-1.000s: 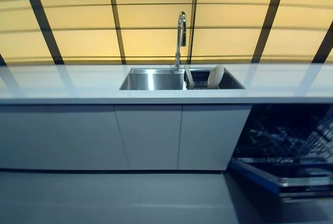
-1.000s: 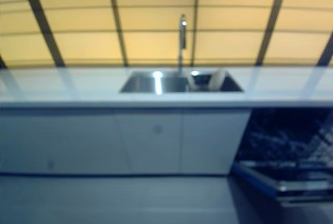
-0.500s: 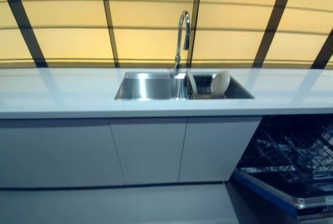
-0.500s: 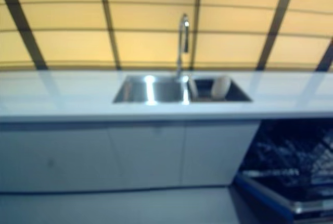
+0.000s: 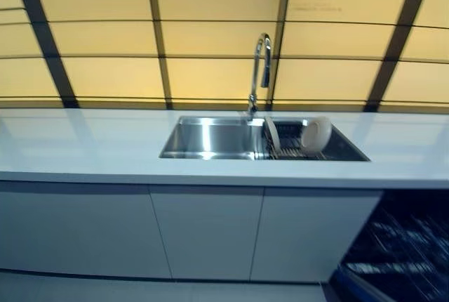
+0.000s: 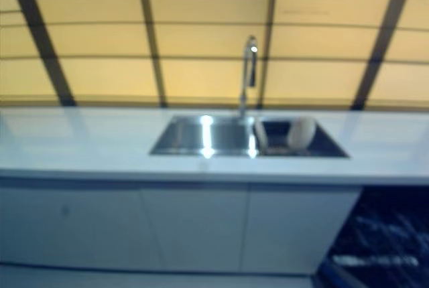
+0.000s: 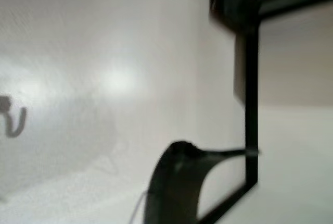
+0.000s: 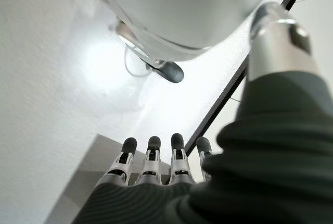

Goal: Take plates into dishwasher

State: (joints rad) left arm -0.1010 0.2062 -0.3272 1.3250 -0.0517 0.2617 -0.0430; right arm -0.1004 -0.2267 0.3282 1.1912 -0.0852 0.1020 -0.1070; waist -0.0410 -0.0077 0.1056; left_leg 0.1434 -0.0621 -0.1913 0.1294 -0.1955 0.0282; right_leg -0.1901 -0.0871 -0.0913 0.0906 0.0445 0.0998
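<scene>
Two plates (image 5: pixel 316 134) are seen on edge in the rack in the sink's (image 5: pixel 210 138) right basin, above and left of the open dishwasher (image 5: pixel 403 253). The right hand (image 8: pixel 156 166) is held low, fingers straight, empty. The left hand is not seen.

The right robot hand (image 8: pixel 218 182) wears a dark ribbed cover over its back and wrist. Beside the cover runs a row of silver fingers (image 8: pixel 152 164) with dark rounded tips; the silver thumb (image 8: pixel 278 44) stands apart.
</scene>
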